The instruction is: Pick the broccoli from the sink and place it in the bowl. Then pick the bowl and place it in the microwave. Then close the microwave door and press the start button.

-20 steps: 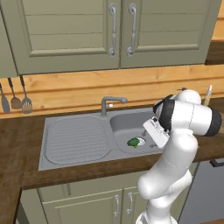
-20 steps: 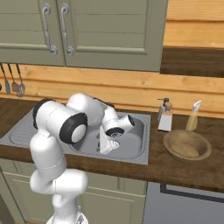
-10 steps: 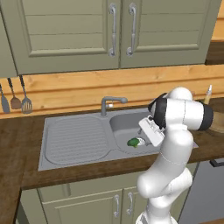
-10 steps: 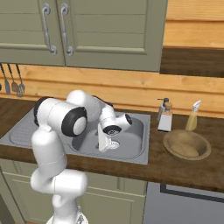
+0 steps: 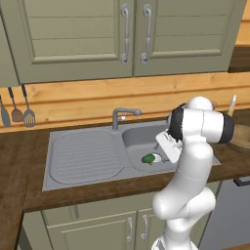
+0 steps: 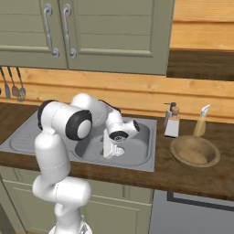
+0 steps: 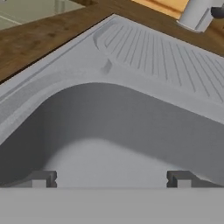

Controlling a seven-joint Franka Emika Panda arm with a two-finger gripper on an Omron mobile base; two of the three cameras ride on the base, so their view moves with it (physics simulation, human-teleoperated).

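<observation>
A: Can you see all of the broccoli (image 5: 149, 158)?
B: No. It lies on the floor of the sink (image 5: 88, 156) basin, and the white hand covers its right side.

A: The gripper (image 7: 112, 178)?
B: Down inside the basin, jaws spread wide, holding nothing.

A: And the bowl (image 6: 194, 152)?
B: Empty, on the counter (image 6: 192, 176) right of the sink, beside two bottles (image 6: 172, 120). Their labels are too small to read.

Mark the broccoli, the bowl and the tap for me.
broccoli (image 5: 148, 158), left base view, green top.
bowl (image 6: 194, 151), right base view, inner floor.
tap (image 5: 117, 117), left base view, upright stem.
</observation>
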